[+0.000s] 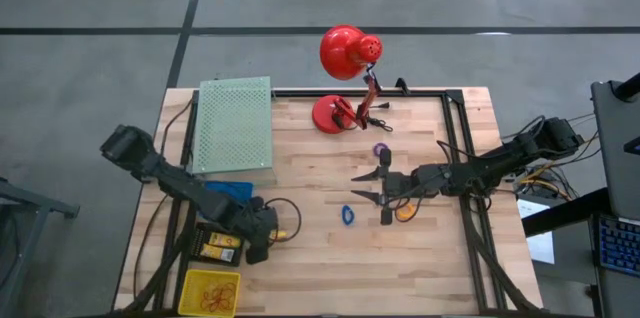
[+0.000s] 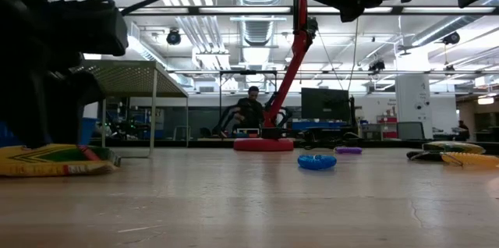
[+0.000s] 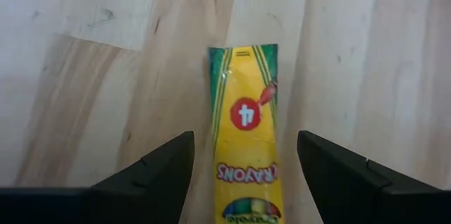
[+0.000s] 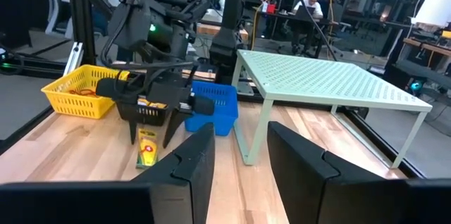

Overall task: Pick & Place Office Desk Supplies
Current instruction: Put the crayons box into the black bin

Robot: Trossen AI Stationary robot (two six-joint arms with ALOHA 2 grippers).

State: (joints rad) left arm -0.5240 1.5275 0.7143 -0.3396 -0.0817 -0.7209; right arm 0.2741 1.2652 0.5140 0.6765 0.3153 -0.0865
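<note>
Yellow flat crayon box: flat on wooden counter, between fingers of left hand, untouched | left hand: spread wide | right hand: fingers apart, empty, above counter near blue ring and purple ring
</note>
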